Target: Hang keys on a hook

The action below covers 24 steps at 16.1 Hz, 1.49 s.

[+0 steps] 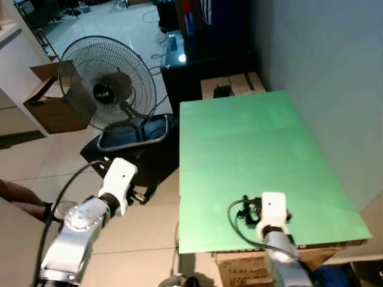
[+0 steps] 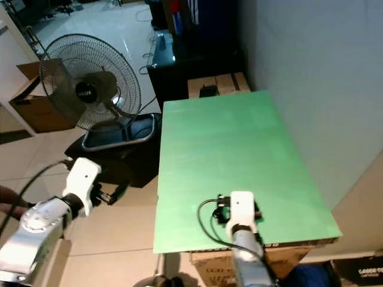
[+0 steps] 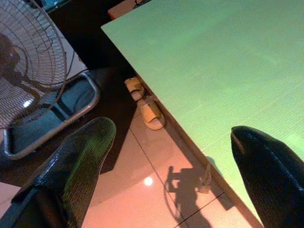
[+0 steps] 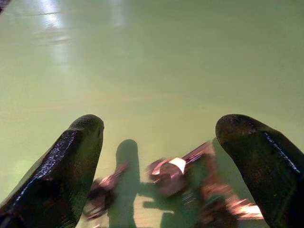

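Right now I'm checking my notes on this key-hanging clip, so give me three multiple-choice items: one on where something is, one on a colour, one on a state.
1. Where do the keys lie?
A. On the floor by the fan
B. On the green table, near its front edge
C. On a hook on the wall

2. What colour is the table top?
A. Green
B. White
C. Black

3. How do the right end effector fingers stand?
A. Shut on the keys
B. Shut with nothing between them
C. Open, one on each side of the keys

Answers:
1. B, since the right wrist view shows the keys resting on the green surface.
2. A, as both eye views show a green top.
3. C, because the right wrist view shows a wide gap between the two black fingers, with the keys lying in it.

The left end effector hangs open over the floor beside the table.
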Available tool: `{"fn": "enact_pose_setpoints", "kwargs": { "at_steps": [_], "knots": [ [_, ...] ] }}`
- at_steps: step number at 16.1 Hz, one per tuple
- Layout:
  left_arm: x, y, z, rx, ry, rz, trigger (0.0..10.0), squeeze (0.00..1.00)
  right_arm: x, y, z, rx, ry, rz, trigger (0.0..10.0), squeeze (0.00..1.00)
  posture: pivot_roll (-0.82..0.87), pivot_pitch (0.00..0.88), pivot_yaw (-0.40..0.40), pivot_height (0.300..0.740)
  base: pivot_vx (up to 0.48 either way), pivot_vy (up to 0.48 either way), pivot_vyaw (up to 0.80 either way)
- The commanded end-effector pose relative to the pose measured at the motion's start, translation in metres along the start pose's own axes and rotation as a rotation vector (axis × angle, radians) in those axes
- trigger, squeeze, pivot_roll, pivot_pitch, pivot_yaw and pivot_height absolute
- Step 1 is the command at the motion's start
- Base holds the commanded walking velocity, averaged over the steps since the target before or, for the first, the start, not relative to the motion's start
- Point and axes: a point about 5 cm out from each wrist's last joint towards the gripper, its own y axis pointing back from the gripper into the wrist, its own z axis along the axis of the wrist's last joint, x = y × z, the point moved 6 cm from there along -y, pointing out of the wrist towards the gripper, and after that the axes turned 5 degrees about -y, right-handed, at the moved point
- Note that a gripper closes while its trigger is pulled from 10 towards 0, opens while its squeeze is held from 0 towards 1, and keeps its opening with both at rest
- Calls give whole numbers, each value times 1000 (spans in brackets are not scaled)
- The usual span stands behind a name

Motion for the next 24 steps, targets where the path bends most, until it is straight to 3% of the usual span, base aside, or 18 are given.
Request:
{"fn": "enact_pose_setpoints", "kwargs": {
  "at_steps": [1,7,10,11,15,17,18,19,24],
  "knots": [
    [12,10,2,10,-9,17,10000,0,12,3,-2,-6,-5,23,10000,0,43,82,254,727,0,0,0],
    [22,26,1,56,-34,2,10000,0,4,15,-22,24,-3,-80,10000,0,59,118,303,727,0,0,0],
    [24,25,3,62,-43,-5,10000,0,5,17,-27,32,14,-105,10000,0,58,119,316,727,0,0,0],
    [24,24,3,66,-47,-9,10000,0,3,18,-28,28,-2,-122,10000,1000,59,117,319,727,0,0,0],
    [24,26,3,73,-51,-16,10000,0,0,19,-29,29,-13,-144,10000,1000,60,117,322,727,0,0,0],
    [24,27,3,73,-51,-18,10000,0,-4,20,-32,47,24,-177,10000,1000,63,116,319,727,0,0,0],
    [23,27,3,75,-52,-19,10000,0,-4,20,-33,50,23,-178,10000,0,62,116,319,727,0,0,0],
    [22,28,2,77,-52,-22,10000,0,-5,22,-34,51,-14,-195,0,0,60,116,317,727,0,0,0],
    [20,27,1,79,-48,-24,10000,0,-5,28,-39,62,-19,-226,0,0,53,114,310,727,0,0,0]
  ]
}}
